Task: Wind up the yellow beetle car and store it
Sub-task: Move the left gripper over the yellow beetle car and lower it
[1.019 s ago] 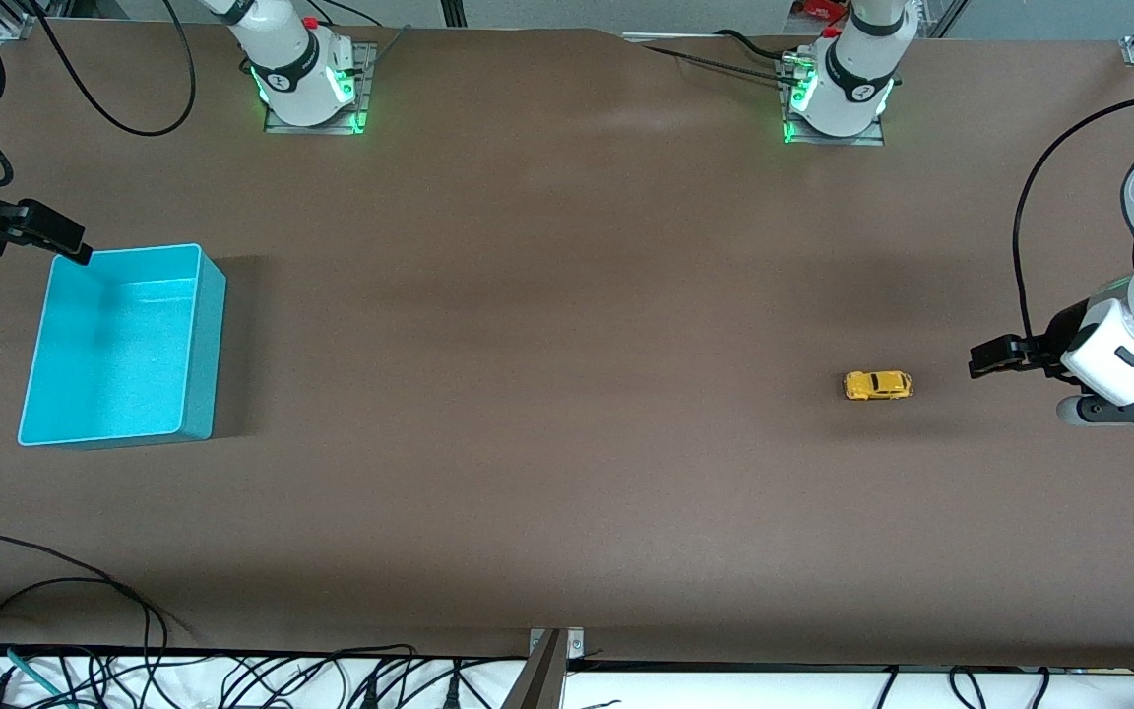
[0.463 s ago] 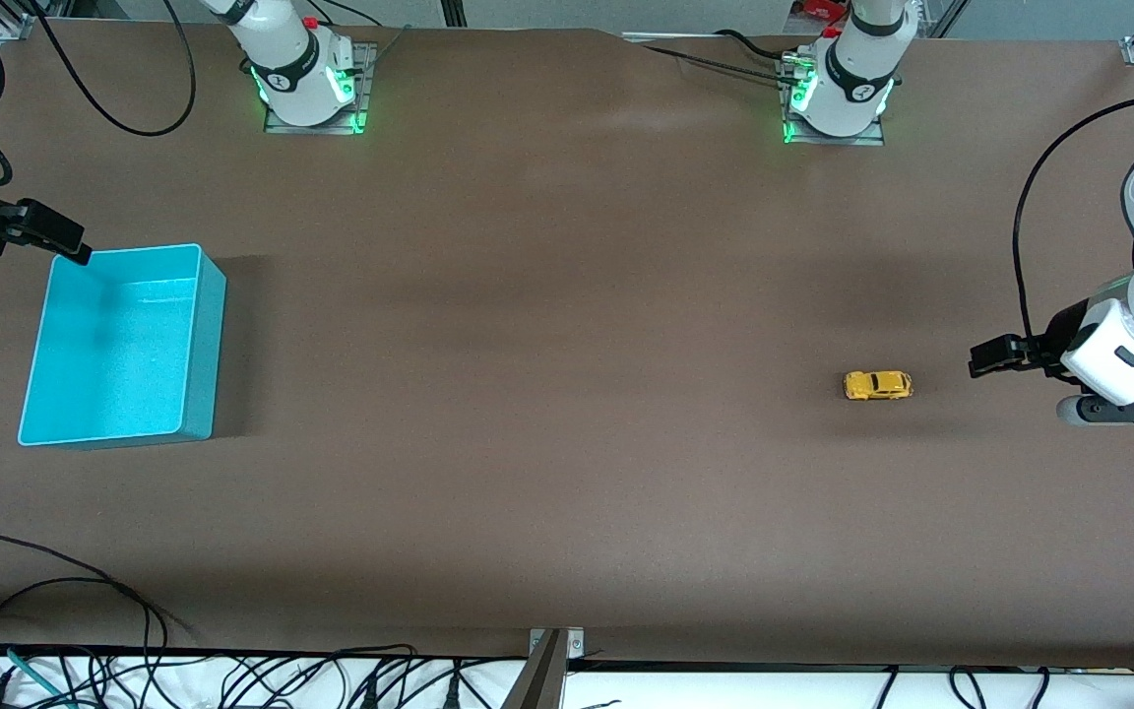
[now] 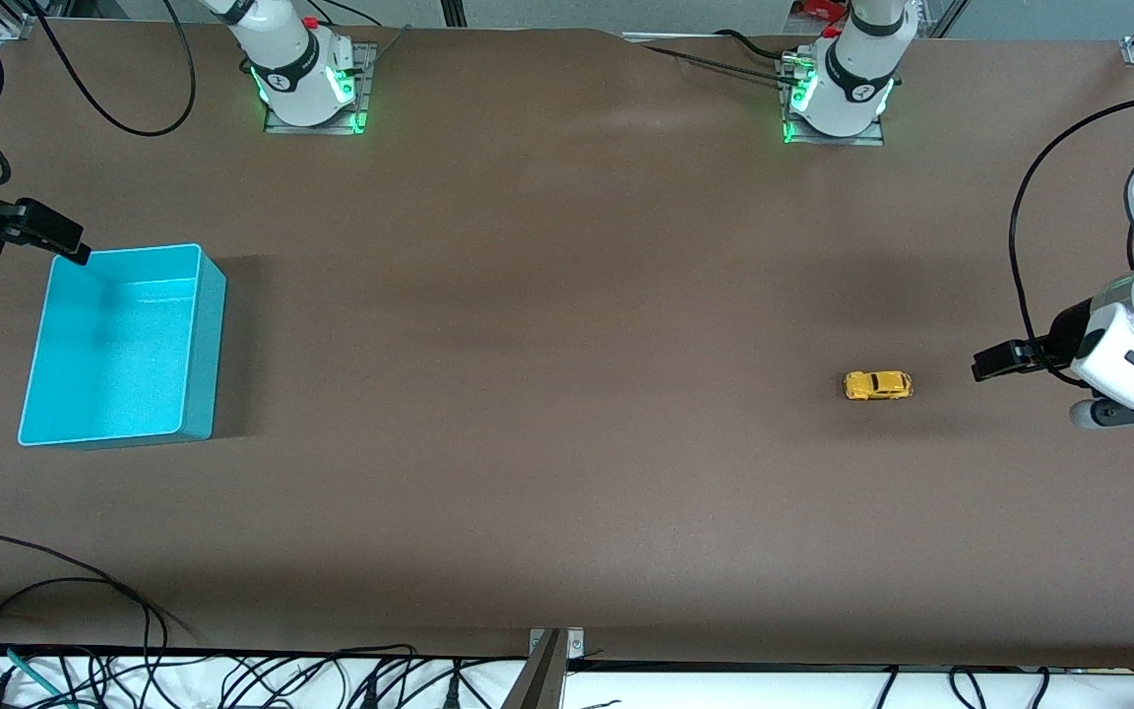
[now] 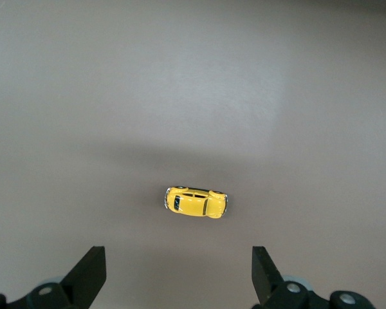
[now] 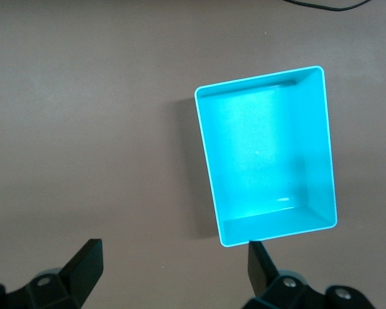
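Note:
The yellow beetle car (image 3: 878,385) stands on its wheels on the brown table toward the left arm's end; it also shows in the left wrist view (image 4: 196,202). My left gripper (image 3: 986,365) hangs open and empty above the table beside the car, toward the table's end, its jaws wide apart (image 4: 178,273). The turquoise bin (image 3: 124,345) sits empty at the right arm's end and shows in the right wrist view (image 5: 267,154). My right gripper (image 3: 60,244) is open and empty, over the bin's corner (image 5: 174,264).
Both arm bases (image 3: 301,74) (image 3: 838,84) stand along the table's edge farthest from the front camera. Loose black cables (image 3: 85,611) lie at the table's nearest edge. A black cable (image 3: 114,98) loops near the right arm's base.
My left gripper has turned slightly in place. The car, the bin and the right gripper have not moved.

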Tool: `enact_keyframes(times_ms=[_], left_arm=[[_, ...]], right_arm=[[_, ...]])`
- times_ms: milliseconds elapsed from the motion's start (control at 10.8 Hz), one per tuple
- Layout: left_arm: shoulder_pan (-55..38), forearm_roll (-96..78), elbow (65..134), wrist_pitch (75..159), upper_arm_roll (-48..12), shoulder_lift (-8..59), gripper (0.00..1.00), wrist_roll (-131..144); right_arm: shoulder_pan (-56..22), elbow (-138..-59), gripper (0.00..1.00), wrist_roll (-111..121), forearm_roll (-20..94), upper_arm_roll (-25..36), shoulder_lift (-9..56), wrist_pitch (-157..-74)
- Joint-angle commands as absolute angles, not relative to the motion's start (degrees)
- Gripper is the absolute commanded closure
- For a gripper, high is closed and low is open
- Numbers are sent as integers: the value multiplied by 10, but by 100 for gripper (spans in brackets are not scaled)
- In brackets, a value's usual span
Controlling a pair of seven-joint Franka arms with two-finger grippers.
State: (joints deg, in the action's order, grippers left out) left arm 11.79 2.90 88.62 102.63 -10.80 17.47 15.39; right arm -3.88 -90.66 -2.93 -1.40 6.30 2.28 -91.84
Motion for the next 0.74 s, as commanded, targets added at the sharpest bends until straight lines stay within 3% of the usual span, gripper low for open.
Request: enact_keyframes(times_ms=[0, 649], left_arm=[[119, 18, 896, 1018, -109, 170, 0, 303], [118, 26, 908, 1020, -109, 171, 0, 684]], right_arm=[[-37, -896, 0, -29, -11, 62, 22, -907], [-38, -896, 0, -27, -10, 62, 22, -907]])
